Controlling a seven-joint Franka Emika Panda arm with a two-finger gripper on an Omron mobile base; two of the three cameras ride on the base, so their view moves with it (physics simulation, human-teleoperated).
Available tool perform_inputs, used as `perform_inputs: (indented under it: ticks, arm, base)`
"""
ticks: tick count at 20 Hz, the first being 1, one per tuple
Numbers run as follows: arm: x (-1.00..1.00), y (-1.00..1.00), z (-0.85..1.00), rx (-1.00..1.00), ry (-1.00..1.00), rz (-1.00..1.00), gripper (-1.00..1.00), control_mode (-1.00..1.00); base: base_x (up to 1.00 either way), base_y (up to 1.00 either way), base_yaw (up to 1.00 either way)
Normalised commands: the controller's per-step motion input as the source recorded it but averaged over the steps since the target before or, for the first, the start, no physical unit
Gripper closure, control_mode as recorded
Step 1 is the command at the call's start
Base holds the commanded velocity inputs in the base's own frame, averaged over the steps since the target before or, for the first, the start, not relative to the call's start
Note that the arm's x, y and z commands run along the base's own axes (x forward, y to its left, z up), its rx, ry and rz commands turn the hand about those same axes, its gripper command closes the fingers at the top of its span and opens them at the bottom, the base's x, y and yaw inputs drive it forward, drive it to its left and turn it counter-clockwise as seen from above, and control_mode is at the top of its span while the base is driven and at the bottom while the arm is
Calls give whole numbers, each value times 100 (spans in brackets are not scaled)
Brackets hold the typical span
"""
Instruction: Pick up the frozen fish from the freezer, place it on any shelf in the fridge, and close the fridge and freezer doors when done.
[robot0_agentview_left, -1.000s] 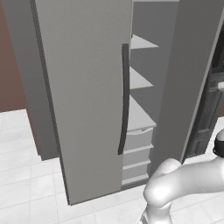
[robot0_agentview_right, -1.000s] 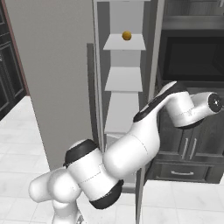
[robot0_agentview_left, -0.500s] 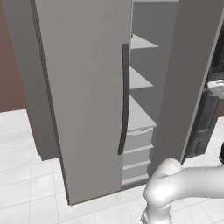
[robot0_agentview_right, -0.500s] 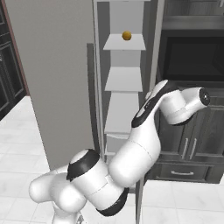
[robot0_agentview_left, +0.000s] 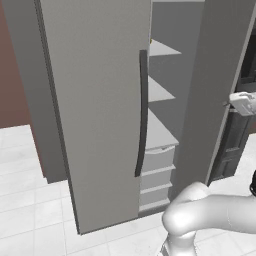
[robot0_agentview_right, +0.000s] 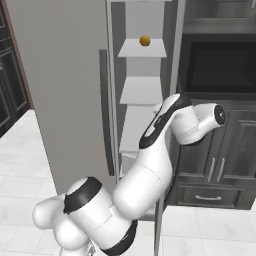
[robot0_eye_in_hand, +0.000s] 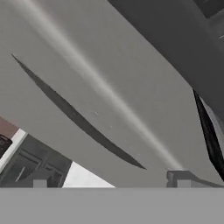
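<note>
The fridge door (robot0_agentview_left: 100, 115) stands partly open and leaves the white shelves (robot0_agentview_left: 160, 131) and drawers (robot0_agentview_left: 159, 159) in view. A small orange ball (robot0_agentview_right: 145, 41) sits on an upper shelf. The arm (robot0_agentview_right: 165, 125) reaches past the far door's edge (robot0_agentview_left: 210, 100), where the end effector is only partly in view, so its opening and contents cannot be told. The frozen fish cannot be made out anywhere.

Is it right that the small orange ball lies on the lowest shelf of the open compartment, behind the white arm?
Not quite. The small orange ball lies on the top shelf, well above the white arm, not on the lowest one. The right base view shows this.
</note>
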Motion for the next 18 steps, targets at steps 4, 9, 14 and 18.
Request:
perform_inputs:
  ticks: [4, 9, 14, 18]
  arm:
    - [-76, -9, 17, 2, 0, -3, -100, -100]
    - [-21, -65, -4, 0, -8, -14, -100, -100]
    - [24, -87, -27, 0, 0, -14, -100, -100]
    - [44, -60, -11, 0, 0, -8, -100, -100]
  base:
    - [0, 0, 0]
    - [0, 0, 0]
    - [0, 0, 0]
    - [0, 0, 0]
